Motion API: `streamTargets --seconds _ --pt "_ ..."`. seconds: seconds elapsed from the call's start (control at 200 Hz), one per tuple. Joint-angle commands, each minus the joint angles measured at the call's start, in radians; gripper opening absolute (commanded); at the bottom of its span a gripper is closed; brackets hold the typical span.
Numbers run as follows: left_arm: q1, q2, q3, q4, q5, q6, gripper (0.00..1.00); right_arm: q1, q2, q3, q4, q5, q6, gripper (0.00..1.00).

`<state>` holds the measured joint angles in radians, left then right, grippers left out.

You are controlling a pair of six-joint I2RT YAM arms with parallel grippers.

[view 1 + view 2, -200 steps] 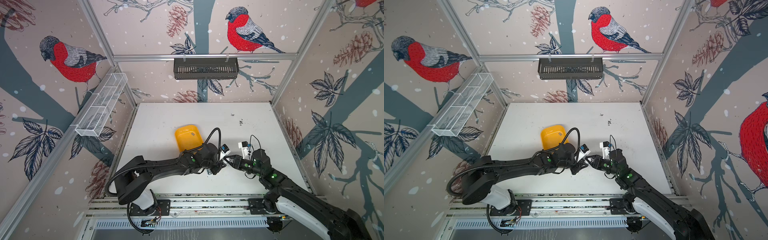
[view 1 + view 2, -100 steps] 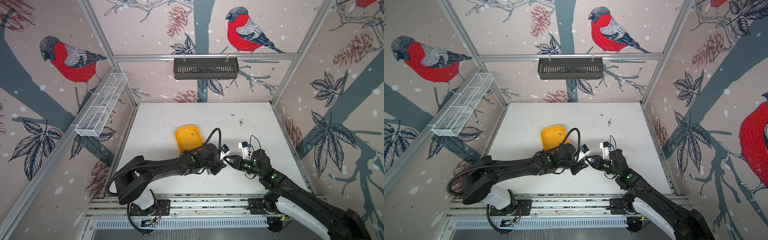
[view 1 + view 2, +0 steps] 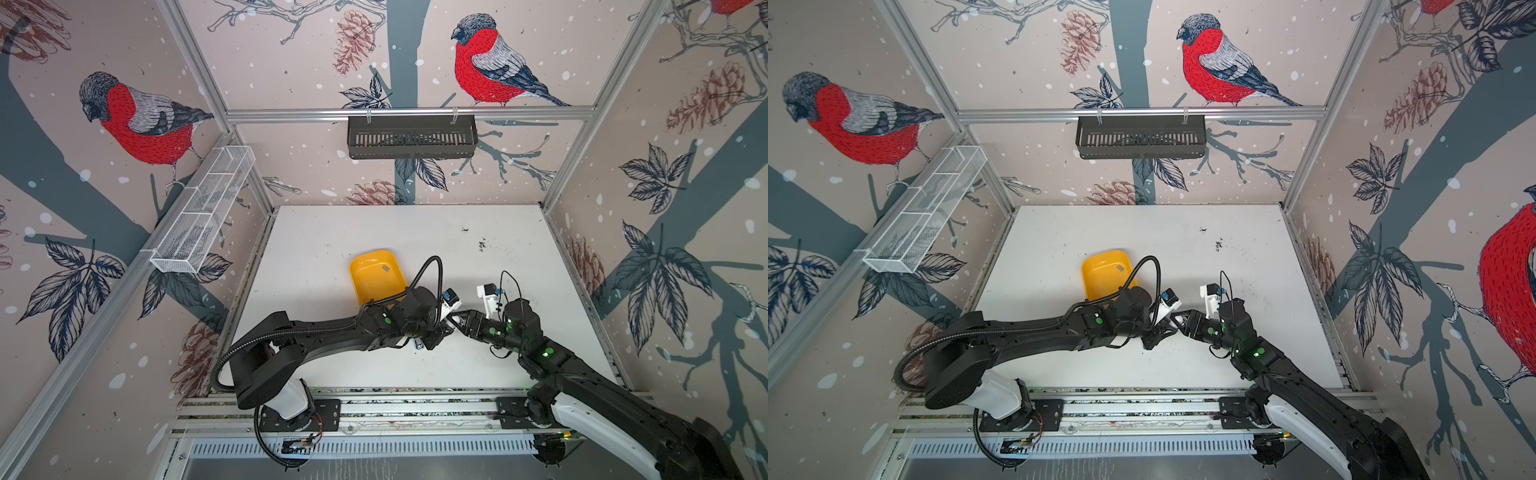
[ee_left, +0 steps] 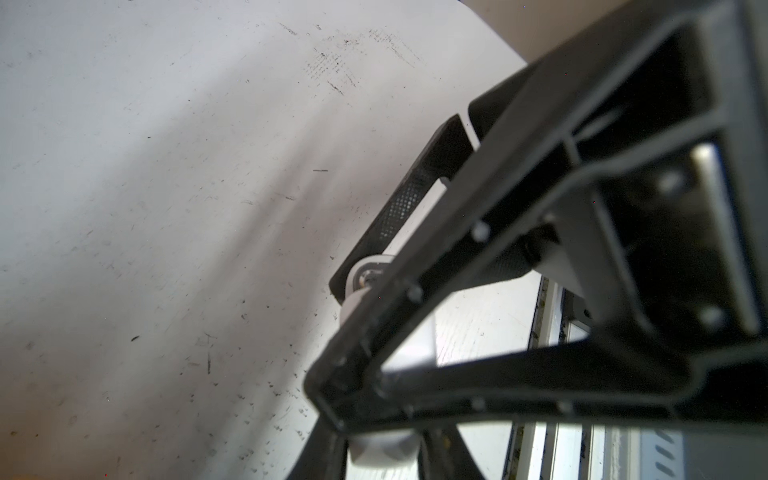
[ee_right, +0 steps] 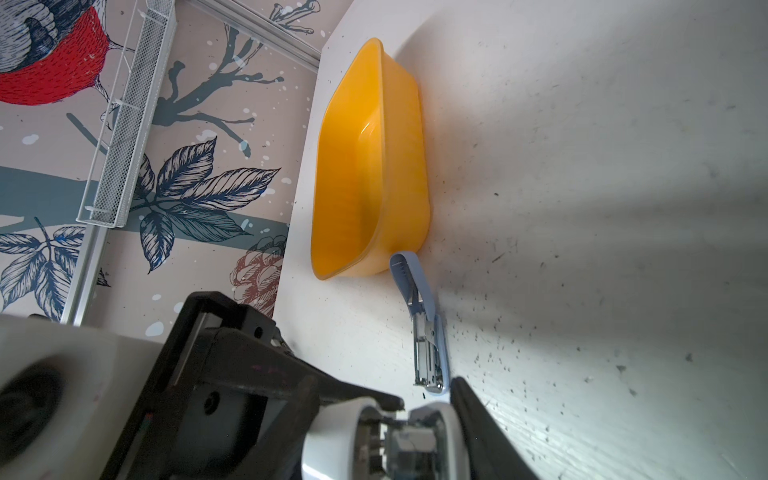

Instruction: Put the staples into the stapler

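Clamping a white stapler [image 5: 338,440] in my left claw [image 3: 442,332], unsure how open my right claw [image 3: 462,323] is, I am judging loading unfinished, staples [image 3: 385,269] lying in the tray [image 3: 362,289] beyond.

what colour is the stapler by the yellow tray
Stapler: light blue, silver metal inside; best in right wrist view.

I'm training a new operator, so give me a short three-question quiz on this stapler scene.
1. True or false: the stapler lies inside the tray.
2. What lies in the tray? A) a grey staple strip B) a pen C) nothing
3. Fill in: the stapler lies ___ (open or shut).
Key: 1 false, it lies on the table beside the tray; 2 A; 3 open.
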<state>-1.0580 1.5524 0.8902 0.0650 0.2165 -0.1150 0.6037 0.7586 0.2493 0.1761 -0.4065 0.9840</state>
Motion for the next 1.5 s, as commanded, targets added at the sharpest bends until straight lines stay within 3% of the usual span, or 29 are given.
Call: streamTargets --seconds 0.0,0.43,0.776,0.866,1.081,1.166,1.366,1.496 --pt "-0.003 0.003 0.008 0.022 -0.003 0.003 0.00 0.002 -0.002 0.004 0.028 0.008 -0.006 0.56" --pt "-0.005 0.002 0.004 0.004 -0.030 0.015 0.00 0.000 -0.024 0.009 -0.024 0.057 -0.012 0.65" --pt "-0.006 -0.002 0.004 0.009 -0.032 0.014 0.00 0.001 -0.034 -0.001 -0.018 0.045 -0.006 0.45" --pt "-0.007 0.000 0.006 0.009 -0.030 0.012 0.00 0.001 -0.030 0.001 -0.018 0.046 -0.008 0.36" --pt "-0.007 0.004 0.007 0.007 -0.029 0.008 0.00 0.001 -0.027 0.005 -0.019 0.047 -0.009 0.31" --pt "-0.007 0.004 0.007 0.006 -0.032 0.011 0.00 0.001 -0.028 0.005 -0.019 0.047 -0.009 0.45" --pt "-0.007 0.005 0.007 0.007 -0.037 0.011 0.00 -0.001 -0.037 0.004 -0.026 0.059 -0.007 0.60" --pt "-0.006 0.022 0.016 -0.003 -0.066 0.014 0.00 -0.006 -0.058 0.011 -0.088 0.130 -0.017 0.72"
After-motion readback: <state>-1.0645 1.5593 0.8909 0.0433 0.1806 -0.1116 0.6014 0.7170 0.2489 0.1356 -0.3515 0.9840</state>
